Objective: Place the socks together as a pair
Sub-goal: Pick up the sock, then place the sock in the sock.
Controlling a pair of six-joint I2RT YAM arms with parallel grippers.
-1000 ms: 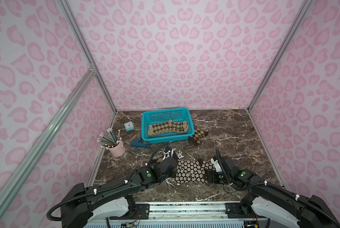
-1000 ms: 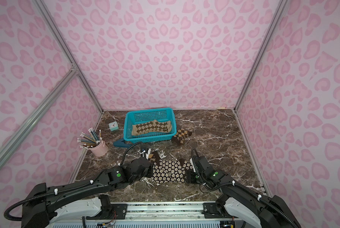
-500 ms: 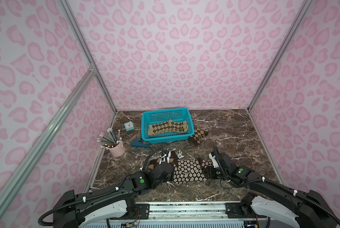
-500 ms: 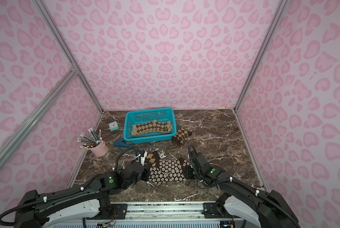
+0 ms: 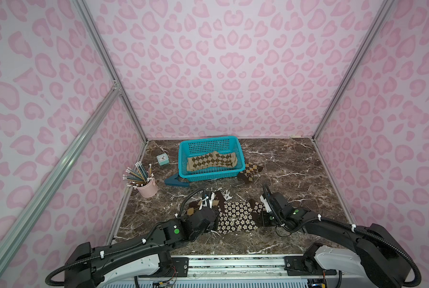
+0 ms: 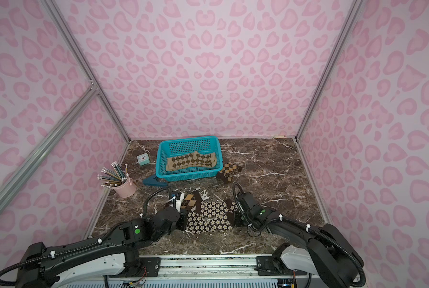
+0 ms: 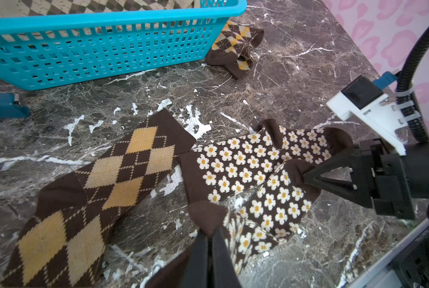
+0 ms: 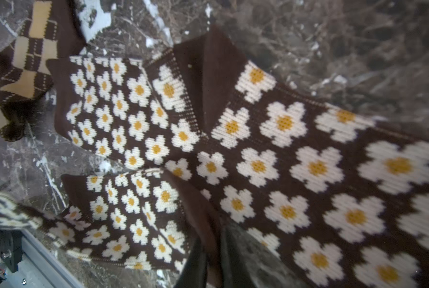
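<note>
Flowered socks [image 5: 235,217] pinched from both sides near the marble table's [image 5: 295,159] front edge.
Blue basket [image 5: 209,174] toward the back edge holds a tan-olive argyle sock [image 5: 212,160]; the overlapping flowered socks lie just beside a brown-orange argyle sock [image 7: 103,184]; left gripper [image 7: 209,233] and right gripper [image 7: 305,174] each clamp tight on their brown fabric.

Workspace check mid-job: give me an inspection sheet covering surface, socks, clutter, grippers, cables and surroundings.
Surface: dark marble tabletop, white flecks.
Job's things: two flower socks overlapping between the arms; orange argyle sock flat beside them; crumpled argyle sock beside the blue basket; tan argyle sock inside it.
Clutter: pencil cup, small clock, dark teal tool.
Grippers: left gripper and right gripper both shut on flower socks.
Cables: black wrist cables loop free.
Surroundings: pink patterned walls, metal frame.
</note>
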